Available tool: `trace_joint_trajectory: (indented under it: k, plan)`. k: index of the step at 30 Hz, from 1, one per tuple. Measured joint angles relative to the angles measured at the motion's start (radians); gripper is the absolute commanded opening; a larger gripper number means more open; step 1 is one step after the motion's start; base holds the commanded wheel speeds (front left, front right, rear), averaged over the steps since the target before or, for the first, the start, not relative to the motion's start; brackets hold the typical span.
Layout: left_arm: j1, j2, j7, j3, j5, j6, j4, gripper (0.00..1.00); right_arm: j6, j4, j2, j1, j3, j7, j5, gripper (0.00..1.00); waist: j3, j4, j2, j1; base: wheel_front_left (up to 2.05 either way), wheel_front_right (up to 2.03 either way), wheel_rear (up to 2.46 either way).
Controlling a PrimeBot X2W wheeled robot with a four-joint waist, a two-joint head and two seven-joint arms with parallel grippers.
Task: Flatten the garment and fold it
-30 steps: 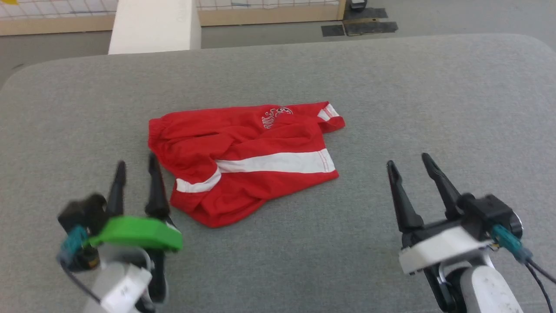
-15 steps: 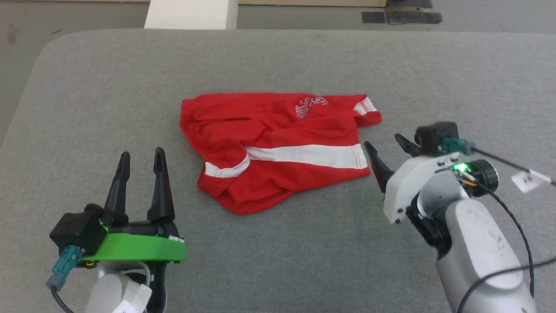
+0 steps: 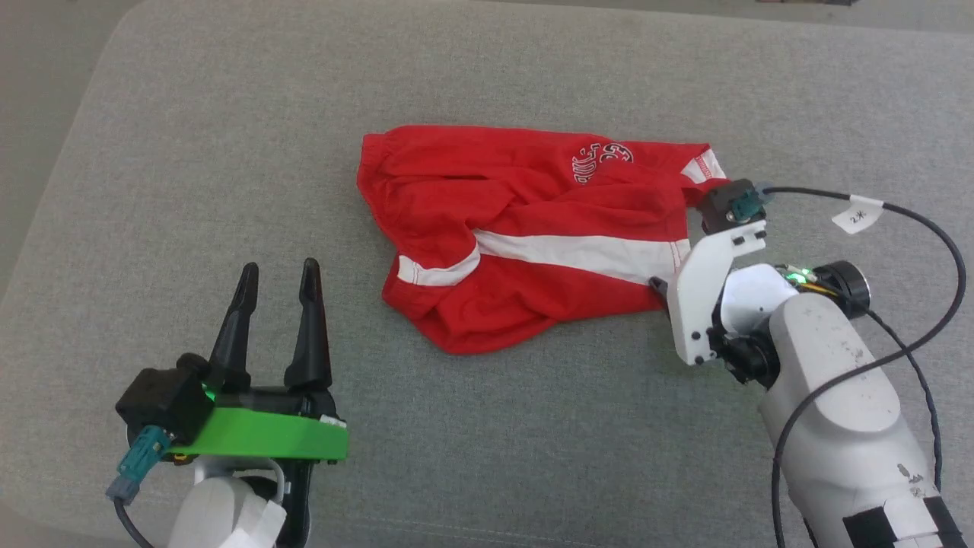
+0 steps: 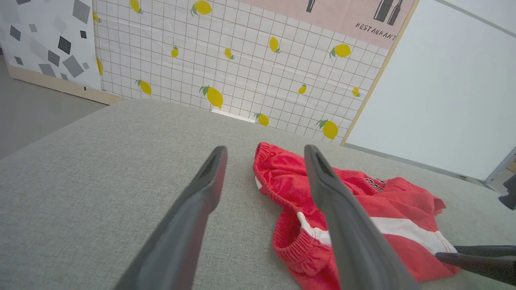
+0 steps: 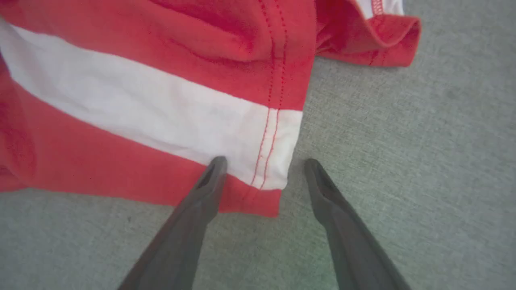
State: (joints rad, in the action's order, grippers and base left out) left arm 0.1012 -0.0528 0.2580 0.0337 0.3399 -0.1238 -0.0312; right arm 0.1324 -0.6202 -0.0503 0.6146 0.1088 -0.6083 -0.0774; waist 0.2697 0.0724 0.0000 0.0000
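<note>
- The garment (image 3: 533, 228) lies crumpled in the middle of the table (image 3: 533, 441).
- Right gripper (image 5: 262, 163): fingers spread, empty, straddling the white-striped hem corner, likely to pinch and pull it flat.
- Left gripper (image 3: 278, 266): fingers apart, empty, hovering short of the waistband.

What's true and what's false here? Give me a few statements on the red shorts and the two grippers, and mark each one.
1. The right gripper is open, jaws straddling the hem edge of the red shorts at the white stripe. True.
2. The left gripper is shut on the waistband. False: it is open, over the grey surface, apart from the shorts.
3. The shorts lie rumpled, not flat. True.
4. The white emblem sits at the shorts' end nearest the left gripper. False: it sits towards the end by the right gripper.
</note>
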Motion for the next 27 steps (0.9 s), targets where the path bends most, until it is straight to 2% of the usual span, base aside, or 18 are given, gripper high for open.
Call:
trace_joint_trajectory:
  k: [1,2,4,7,14,19,22,27]
  plan:
    - [0.000,0.000,0.000,0.000,0.000,0.000,-0.001,1.00,0.000,-0.002,0.000,0.008,0.002,-0.003,0.003,1.00,0.004,0.001,0.0000,0.0000,0.00,0.00,0.00]
    - [0.000,0.000,0.000,0.000,0.000,0.000,-0.002,1.00,0.000,-0.006,0.000,0.014,0.002,-0.006,0.004,0.59,0.008,0.002,0.0000,0.0000,0.00,0.00,0.00]
    - [0.001,0.000,0.000,0.001,0.000,0.000,-0.005,1.00,0.000,-0.009,0.000,0.023,0.007,-0.008,0.004,0.00,0.014,0.003,0.0000,0.0000,0.00,0.00,0.00]
    - [0.002,0.000,0.000,-0.001,0.000,0.000,-0.009,1.00,0.000,-0.001,0.000,0.026,0.006,0.007,0.001,0.00,0.019,0.002,0.0000,0.0000,0.00,0.00,0.00]
    - [0.000,0.000,0.000,-0.006,0.004,0.000,0.005,1.00,0.000,0.084,0.001,-0.044,-0.058,0.239,-0.039,0.00,-0.004,-0.012,0.0000,0.0000,0.00,0.00,0.00]
    - [-0.011,0.000,0.000,0.010,0.004,0.000,0.025,1.00,0.000,0.171,0.001,-0.178,-0.142,0.362,-0.057,0.00,-0.044,-0.028,0.0000,0.0000,0.00,0.00,0.00]
    - [-0.029,0.000,0.000,0.031,0.000,0.000,0.038,1.00,0.000,0.233,0.001,-0.272,-0.199,0.392,-0.048,0.00,-0.073,-0.039,0.0000,0.0000,0.00,0.00,0.00]
    - [-0.045,0.000,0.000,0.090,-0.008,0.000,0.080,1.00,0.000,0.331,0.001,-0.428,-0.275,0.383,-0.045,0.00,-0.124,-0.061,0.0000,0.0000,0.00,0.00,0.00]
